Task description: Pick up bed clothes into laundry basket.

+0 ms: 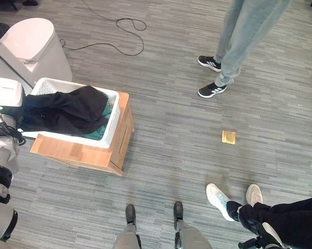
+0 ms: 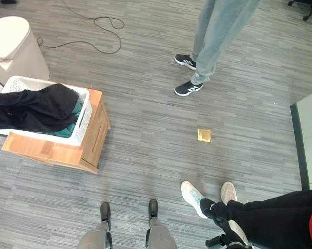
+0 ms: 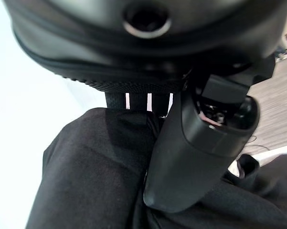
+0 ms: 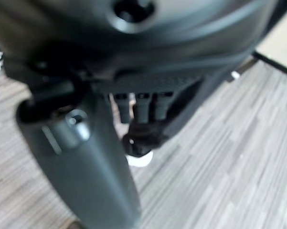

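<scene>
So, far left: left hand sits right over the black garment, thumb lying on the cloth. Fingers show as short stubs behind it; they are curled into the fabric. My read is it's either letting go or tucking the cloth down.

Laundry basket, white and slatted, stands on a low wooden stand, likely to raise it within arm's reach. Inside: the black garment, draped across it with its left end held up in the left hand at the basket's left rim, so not fully in. Under it a green cloth, lying within the walls. Behind the basket, a white lidded bin.

Centre: bare grey floor, small brass floor plate, a person in grey trousers standing well beyond it.

Right: right hand hangs over the floor holding nothing, thumb out, fingers look loosely bent. Near it a second person in pale shoes.
</scene>
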Motion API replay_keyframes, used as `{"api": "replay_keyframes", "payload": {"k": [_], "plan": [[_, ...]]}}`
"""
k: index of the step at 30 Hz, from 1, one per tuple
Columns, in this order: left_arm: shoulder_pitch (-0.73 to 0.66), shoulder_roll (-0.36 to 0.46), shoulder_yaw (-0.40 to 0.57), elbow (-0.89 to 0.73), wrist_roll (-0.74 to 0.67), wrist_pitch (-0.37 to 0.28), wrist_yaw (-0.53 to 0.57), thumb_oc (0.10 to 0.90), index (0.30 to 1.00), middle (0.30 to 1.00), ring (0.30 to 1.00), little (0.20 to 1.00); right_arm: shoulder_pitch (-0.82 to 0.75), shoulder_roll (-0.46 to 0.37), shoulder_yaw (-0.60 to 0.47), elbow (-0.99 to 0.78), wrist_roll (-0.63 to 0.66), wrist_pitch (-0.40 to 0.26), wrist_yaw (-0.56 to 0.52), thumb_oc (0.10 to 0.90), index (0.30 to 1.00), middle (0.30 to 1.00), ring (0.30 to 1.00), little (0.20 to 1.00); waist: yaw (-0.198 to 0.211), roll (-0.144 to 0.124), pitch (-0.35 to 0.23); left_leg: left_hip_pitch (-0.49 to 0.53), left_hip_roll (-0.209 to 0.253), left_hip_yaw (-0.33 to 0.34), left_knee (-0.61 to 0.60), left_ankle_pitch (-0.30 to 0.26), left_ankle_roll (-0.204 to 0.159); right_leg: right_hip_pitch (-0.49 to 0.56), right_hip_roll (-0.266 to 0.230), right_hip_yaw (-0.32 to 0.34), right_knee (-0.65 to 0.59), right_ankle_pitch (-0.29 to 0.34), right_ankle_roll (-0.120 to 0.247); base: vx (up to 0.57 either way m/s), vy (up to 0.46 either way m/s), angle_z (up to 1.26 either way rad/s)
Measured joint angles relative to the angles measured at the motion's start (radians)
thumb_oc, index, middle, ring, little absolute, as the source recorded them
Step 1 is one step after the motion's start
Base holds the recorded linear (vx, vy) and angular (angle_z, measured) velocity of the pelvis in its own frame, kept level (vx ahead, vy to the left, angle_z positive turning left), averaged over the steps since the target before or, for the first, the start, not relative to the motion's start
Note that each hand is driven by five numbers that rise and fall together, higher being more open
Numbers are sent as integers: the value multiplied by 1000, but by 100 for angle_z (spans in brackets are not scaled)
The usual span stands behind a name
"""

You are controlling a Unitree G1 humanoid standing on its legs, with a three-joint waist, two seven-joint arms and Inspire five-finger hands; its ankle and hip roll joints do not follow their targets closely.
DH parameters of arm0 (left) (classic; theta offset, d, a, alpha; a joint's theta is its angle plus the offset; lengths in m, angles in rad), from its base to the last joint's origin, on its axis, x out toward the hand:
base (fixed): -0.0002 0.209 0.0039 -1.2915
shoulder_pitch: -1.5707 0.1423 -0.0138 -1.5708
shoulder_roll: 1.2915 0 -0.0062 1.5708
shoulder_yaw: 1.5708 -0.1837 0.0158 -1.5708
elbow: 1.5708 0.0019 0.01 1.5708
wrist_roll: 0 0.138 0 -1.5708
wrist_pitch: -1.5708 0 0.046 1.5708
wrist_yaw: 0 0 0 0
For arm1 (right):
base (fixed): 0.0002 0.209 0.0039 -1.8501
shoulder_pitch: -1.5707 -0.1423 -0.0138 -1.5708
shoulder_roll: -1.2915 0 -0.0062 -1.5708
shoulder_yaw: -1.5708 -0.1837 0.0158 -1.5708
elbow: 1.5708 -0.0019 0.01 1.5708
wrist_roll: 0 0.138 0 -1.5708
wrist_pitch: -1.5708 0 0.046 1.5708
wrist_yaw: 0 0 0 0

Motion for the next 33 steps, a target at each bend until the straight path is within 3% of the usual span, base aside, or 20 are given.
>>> {"api": "replay_keyframes", "payload": {"k": [7, 8, 9, 11, 14, 21, 26, 33], "plan": [[-5, -41, 27, -58, -85, 1, 1, 400, 300, 300, 300, 300, -17, 0, 3, -46, 21, -6, -10, 800, 900, 900, 900, 900, -6, -15, 0, -19, -4, 3, 0, 3, 2, -20, -4, 0, 0, 2, -2, -37, -19, -1], [-6, -59, 37, -81, -106, 2, 1, 461, 392, 392, 392, 392, -28, -1, 14, -56, 21, 3, -13, 800, 900, 900, 900, 900, 2, -15, 0, -21, -3, 1, 0, 4, 2, -20, -4, -1, 0, 2, -2, -50, -10, 1], [-2, -75, 50, -105, -123, 1, 1, 800, 900, 900, 900, 900, -25, -1, 30, -55, 21, 11, -15, 800, 900, 900, 900, 900, 0, -15, 1, -21, -3, 1, 0, 4, 2, -21, -4, -1, 0, 2, -2, -37, 7, 3], [7, -178, 115, -168, -220, -17, 13, 800, 900, 900, 900, 900, -28, 24, 46, -55, -6, 10, -54, 800, 900, 900, 900, 900, 4, -11, 6, -23, -4, 3, 0, 4, 2, -25, -4, 1, 0, 2, -2, -62, 2, -3], [5, -231, 114, -211, -329, -37, 18, 800, 900, 900, 900, 900, -33, 70, 47, -73, -26, 10, -77, 800, 900, 900, 900, 900, -15, -6, 23, -30, -3, 9, 0, 4, 2, -36, -3, 6, 0, 3, -2, -63, -1, -10], [-29, -232, 117, -278, -393, -53, 27, 800, 900, 900, 900, 900, -39, 95, 65, -88, -29, 38, -108, 800, 900, 900, 900, 900, -67, 16, 80, -30, 1, 71, 0, 4, 3, -74, 0, 59, 0, 21, -2, -14, -5, -28], [-62, -231, 117, -282, -392, -54, 43, 800, 900, 900, 900, 900, -36, 83, 62, -168, -37, 53, -141, 800, 900, 900, 900, 900, -69, 20, 83, -18, 22, 84, 0, 4, 2, -69, 18, 61, 0, 22, -3, 25, -2, -8], [-74, -192, 115, -262, -289, -13, 48, 800, 900, 900, 900, 900, -68, -10, 11, -398, -67, 47, -177, 800, 900, 900, 900, 900, -61, 63, 100, -1, 27, 75, 0, 7, -2, -46, 25, 56, 0, 28, -12, 29, -5, 2]]}}
